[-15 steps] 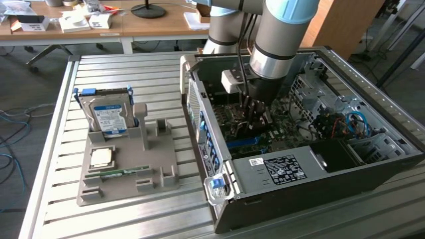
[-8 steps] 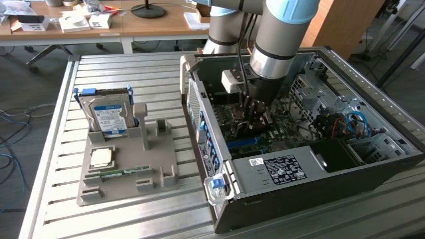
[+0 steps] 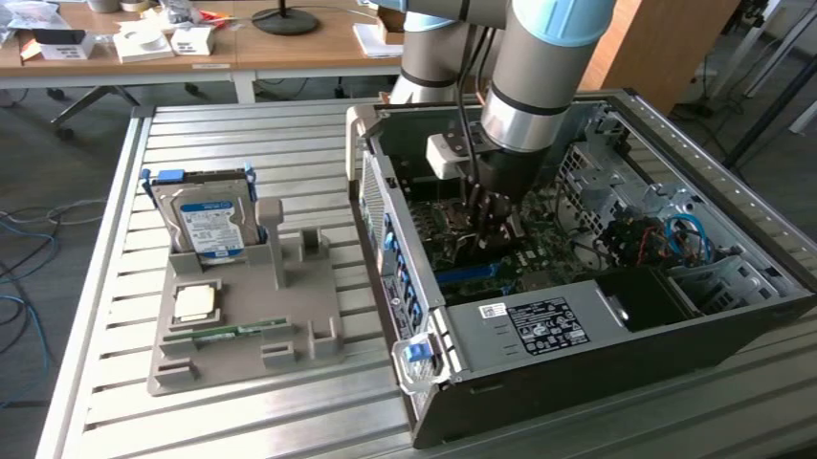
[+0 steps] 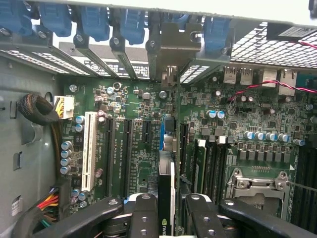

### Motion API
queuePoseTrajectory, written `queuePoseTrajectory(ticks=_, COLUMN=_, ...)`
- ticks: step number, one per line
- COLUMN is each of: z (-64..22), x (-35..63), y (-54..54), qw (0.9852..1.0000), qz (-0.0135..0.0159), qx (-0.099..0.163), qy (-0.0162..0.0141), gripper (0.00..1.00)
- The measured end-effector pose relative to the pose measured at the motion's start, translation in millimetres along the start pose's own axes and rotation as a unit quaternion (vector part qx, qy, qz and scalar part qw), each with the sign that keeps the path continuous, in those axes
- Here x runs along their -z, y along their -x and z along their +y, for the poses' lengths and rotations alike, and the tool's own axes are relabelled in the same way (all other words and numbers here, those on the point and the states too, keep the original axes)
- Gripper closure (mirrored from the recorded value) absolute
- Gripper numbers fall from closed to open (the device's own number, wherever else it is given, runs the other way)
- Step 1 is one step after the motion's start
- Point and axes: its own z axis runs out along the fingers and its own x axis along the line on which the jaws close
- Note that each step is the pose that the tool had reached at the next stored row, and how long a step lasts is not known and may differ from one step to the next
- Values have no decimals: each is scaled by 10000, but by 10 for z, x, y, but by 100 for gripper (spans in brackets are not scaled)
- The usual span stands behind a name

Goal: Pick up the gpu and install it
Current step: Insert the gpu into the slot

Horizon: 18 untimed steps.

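My gripper (image 3: 492, 218) reaches down into the open computer case (image 3: 715, 239), over the motherboard. In the wrist view the gripper (image 4: 171, 218) is shut on the gpu (image 4: 166, 191), a thin dark card seen edge-on between the black fingers (image 4: 143, 215). The card stands upright, in line with a blue expansion slot (image 4: 162, 136) on the motherboard (image 4: 143, 106). Its silver bracket (image 4: 171, 47) sits at the case's rear slot openings, among the blue retaining clips (image 4: 94, 22). Whether the card's edge is seated in the slot is hidden.
On the exterior view's left, a grey fixture (image 3: 243, 330) on the slatted table holds a hard drive (image 3: 209, 225), a processor (image 3: 195, 302) and a green memory stick (image 3: 240, 331). Inside the case are cable bundles (image 4: 42, 111), a white slot (image 4: 90, 148) and the processor socket (image 4: 255, 186).
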Motion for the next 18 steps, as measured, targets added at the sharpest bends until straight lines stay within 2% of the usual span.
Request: queuePoseTrajectory(ticks=18, z=-8, x=0, y=-10, qw=10000, qz=0, qx=-3, qy=0, gripper=74)
